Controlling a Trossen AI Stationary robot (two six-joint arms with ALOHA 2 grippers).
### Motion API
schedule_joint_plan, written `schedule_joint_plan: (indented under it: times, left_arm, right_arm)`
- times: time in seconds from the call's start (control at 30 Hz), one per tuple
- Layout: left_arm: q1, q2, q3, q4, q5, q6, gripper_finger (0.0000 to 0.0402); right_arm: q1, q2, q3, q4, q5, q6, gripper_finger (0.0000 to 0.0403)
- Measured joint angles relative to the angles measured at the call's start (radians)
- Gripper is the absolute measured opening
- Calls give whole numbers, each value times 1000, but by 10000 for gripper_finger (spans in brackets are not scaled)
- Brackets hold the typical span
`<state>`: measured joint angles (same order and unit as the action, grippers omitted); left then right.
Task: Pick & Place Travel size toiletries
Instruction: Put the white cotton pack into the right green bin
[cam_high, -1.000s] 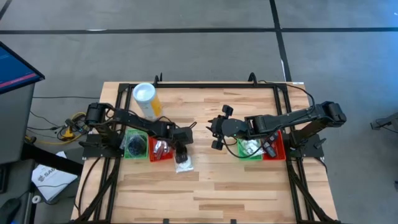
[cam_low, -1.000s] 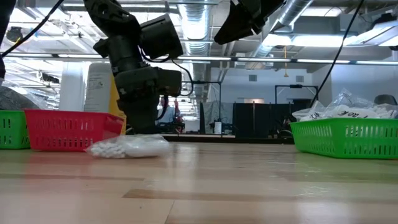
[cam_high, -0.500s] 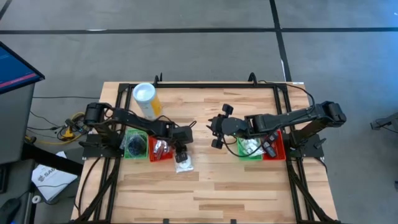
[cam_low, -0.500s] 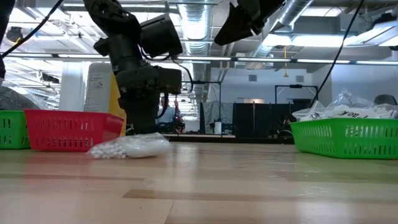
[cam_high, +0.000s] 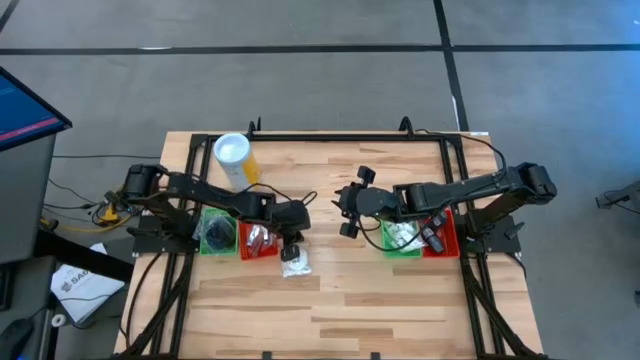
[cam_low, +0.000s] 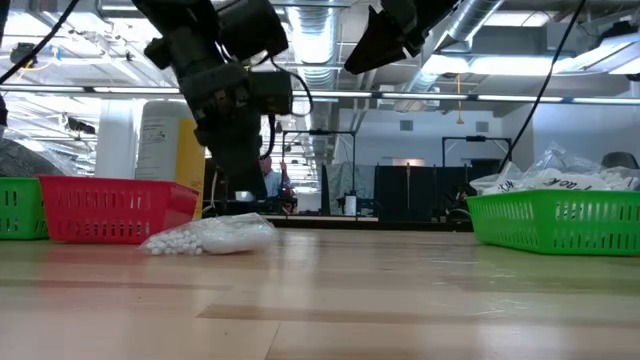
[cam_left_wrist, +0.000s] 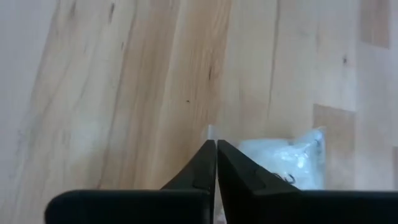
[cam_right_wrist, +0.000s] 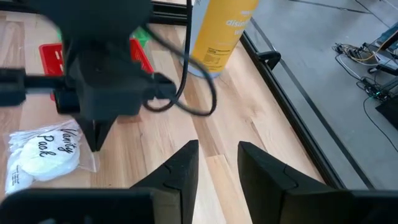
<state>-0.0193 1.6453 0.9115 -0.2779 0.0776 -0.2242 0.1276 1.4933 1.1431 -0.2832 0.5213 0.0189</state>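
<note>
Wooden table (cam_high: 380, 290), trays (cam_high: 258, 243), sachet (cam_high: 295, 263)

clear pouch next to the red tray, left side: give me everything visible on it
The clear plastic pouch lies flat on the wooden table, just beside the red mesh tray. It holds small white pieces and a round white pad; dark script print reads "Vanity Pack". The shut left gripper sits above one edge; the tips do not pinch it.

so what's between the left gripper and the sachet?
Nothing. In the low view the shut left gripper hangs just above the sachet, a bare gap between them.
</note>
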Motion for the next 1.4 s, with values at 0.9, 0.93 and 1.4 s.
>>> schedule_joint_plan:
  times: [0.9,0.93,1.4]
  left_arm:
    - [42,79,-1,80,97,37,152]
    - [42,83,-3,83,97,37,152]
    - [45,118,-5,86,131,40,149]
  right_arm:
    - [2,0,0,0,0,8,103]
    - [2,0,0,0,0,8,103]
    - [2,0,0,0,-1,8,103]
